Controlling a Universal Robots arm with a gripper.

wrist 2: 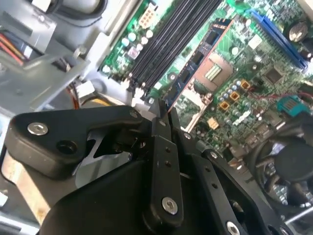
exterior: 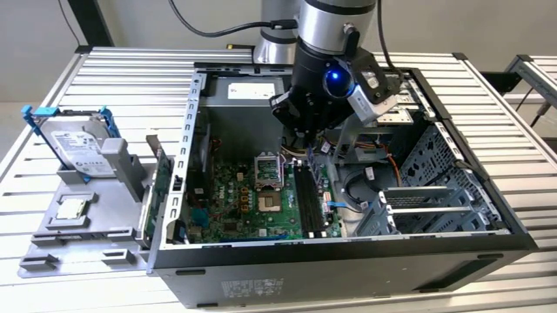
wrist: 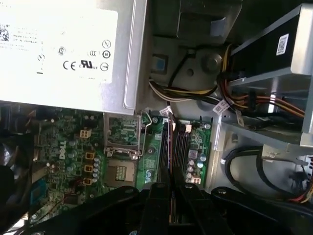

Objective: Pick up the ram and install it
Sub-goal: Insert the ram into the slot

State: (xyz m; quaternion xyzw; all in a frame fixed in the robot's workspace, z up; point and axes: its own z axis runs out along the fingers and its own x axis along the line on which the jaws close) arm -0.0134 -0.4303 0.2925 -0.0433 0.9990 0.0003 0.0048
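**Ram pinched in gripper over memory slots, inside open case**

Surface: slatted aluminium table (exterior: pixel 130 72). A second slatted table (exterior: pixel 533 65) stands at the exterior view's right. Pale wall and a dark post sit behind.

Open PC case (exterior: pixel 348 267) lies on its side on the table, with the green motherboard (exterior: pixel 231 195) facing up. The case also holds a silver power supply (wrist: pixel 63 49) at the back, a bare CPU socket (wrist: pixel 120 171), black memory slots (wrist: pixel 182 144) beside it, a black fan (wrist 2: pixel 288 156), wire bundles and a drive cage.

Grey tray (exterior: pixel 87 215) sits just beside the case, on the exterior view's left. In it a hard drive (exterior: pixel 78 147) in blue brackets stands tilted, and a small square chip (exterior: pixel 70 208) lies flat in front.

Gripper (exterior: pixel 301 138) reaches down into the case over the slots. Its black fingers (wrist 2: pixel 161 142) are closed on the ram (wrist 2: pixel 198 61) and pinch it by its flat sides. The ram is on edge, running along the slot line next to the socket. In the first wrist view it shows as a thin edge (wrist: pixel 170 147) between the fingertips. Cannot tell whether it touches a slot.
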